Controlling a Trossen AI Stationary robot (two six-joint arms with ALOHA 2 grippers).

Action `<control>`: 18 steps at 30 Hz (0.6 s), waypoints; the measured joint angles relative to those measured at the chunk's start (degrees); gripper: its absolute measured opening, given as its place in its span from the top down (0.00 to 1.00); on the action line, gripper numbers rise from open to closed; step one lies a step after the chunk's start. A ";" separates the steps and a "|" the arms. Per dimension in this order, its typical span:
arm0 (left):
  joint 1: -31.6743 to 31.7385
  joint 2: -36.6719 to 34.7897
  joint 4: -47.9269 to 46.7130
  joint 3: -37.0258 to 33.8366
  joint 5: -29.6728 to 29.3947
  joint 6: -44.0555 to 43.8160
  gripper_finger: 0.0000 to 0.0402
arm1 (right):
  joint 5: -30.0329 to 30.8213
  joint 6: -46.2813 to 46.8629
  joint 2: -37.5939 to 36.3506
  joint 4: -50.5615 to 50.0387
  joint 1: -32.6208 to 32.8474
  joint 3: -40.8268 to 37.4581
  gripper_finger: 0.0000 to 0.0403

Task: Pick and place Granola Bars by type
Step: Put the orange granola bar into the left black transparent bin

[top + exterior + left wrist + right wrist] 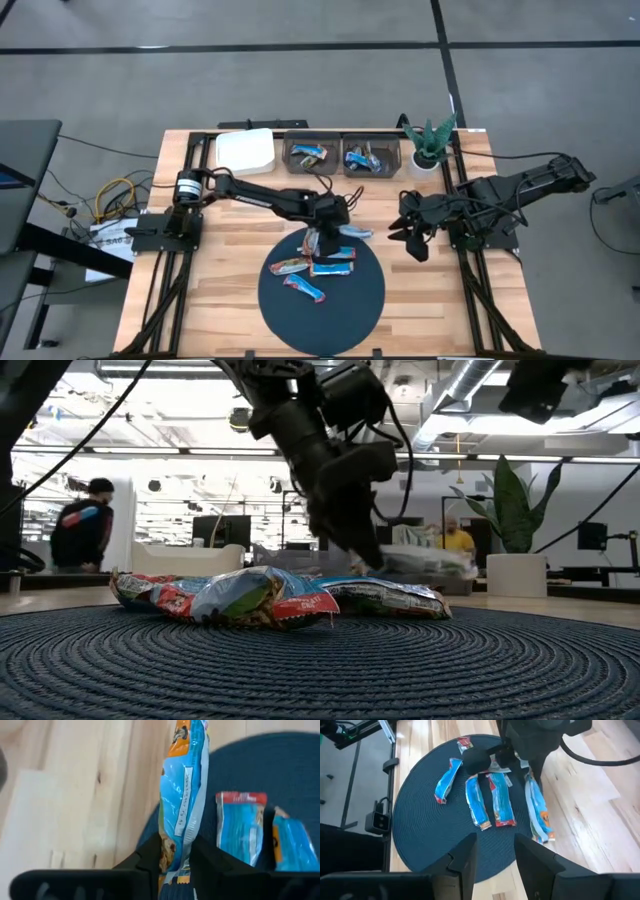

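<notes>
We can read no brand on the wrappers. Our left gripper (322,238) reaches over the dark round mat's (350,310) back edge, fingers clamped on a blue granola bar (182,795); the left wrist view shows that grip. Five other bars (310,272) lie on the mat, more in the two bins (343,157). Our right gripper (412,236) waits open beside the mat.

Grey floor (300,80) w/ dark seam lines round the wood worktop (230,290). Beyond: open office, bright ceiling lights (180,420), exposed ducts (480,380), person (82,525) at the far side.
</notes>
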 joint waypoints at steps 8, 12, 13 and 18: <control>2.79 0.00 -5.61 4.47 -5.34 -4.19 0.84 | 7.46 0.00 0.02 0.74 -0.14 0.00 0.70; 5.11 0.00 -10.83 7.26 -10.91 -4.39 0.84 | 8.65 -0.12 0.35 3.07 -1.59 0.00 0.70; 5.82 0.00 -12.10 7.91 -11.90 -4.45 0.85 | 8.71 -0.47 0.60 4.21 -2.10 0.00 0.70; 10.28 -0.02 -17.99 11.92 -15.48 -4.48 0.85 | 8.59 -2.86 1.63 7.90 -4.05 0.01 0.70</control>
